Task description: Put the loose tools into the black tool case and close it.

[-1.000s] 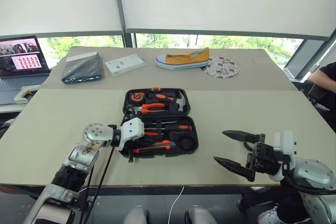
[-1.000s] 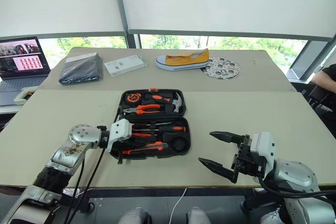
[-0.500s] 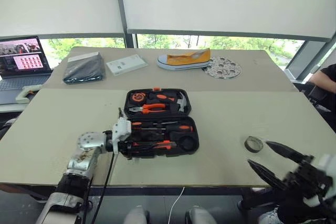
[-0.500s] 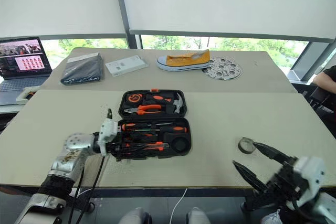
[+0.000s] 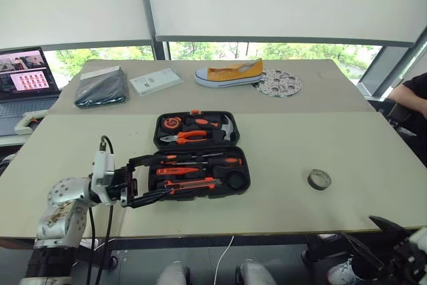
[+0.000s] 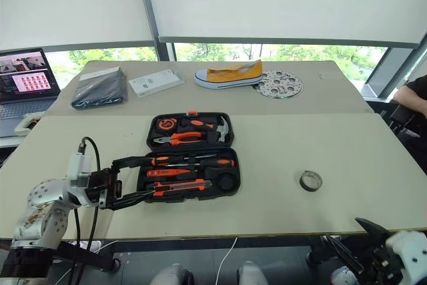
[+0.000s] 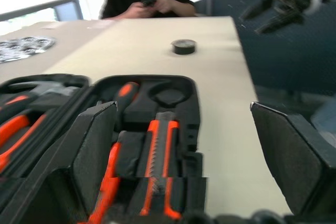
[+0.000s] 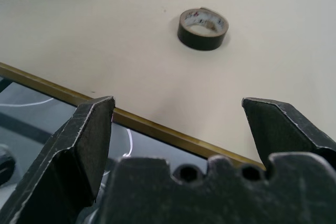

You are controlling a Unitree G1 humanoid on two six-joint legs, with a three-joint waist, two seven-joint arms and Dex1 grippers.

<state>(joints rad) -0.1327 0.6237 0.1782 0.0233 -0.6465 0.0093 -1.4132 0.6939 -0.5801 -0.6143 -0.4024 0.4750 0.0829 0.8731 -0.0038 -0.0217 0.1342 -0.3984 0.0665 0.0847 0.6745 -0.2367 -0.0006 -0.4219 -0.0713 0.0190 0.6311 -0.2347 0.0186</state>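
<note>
The black tool case (image 5: 201,155) lies open mid-table. An orange-and-black utility knife (image 5: 191,183) and two screwdrivers (image 5: 200,161) rest in its near half; pliers, a hammer and a tape measure fill the far half. My left gripper (image 5: 159,177) stands open at the case's near left corner, its fingers (image 7: 94,150) spread on either side of that corner and holding nothing. The black tape roll (image 5: 319,179) lies alone on the table to the right, also in the right wrist view as the tape roll (image 8: 203,28). My right gripper (image 5: 361,231) is open and empty, below the table's front edge.
A laptop stands beyond the table's left edge; at the back of the table lie a flat dark pouch (image 5: 101,88), a white booklet (image 5: 157,81), a yellow shoe (image 5: 229,73) and a perforated metal disc (image 5: 277,83). A person (image 5: 410,98) sits at the right end.
My left gripper has opened and drawn back leftward from the case. My right arm has swung right and down past the table's front edge, uncovering the tape roll.
</note>
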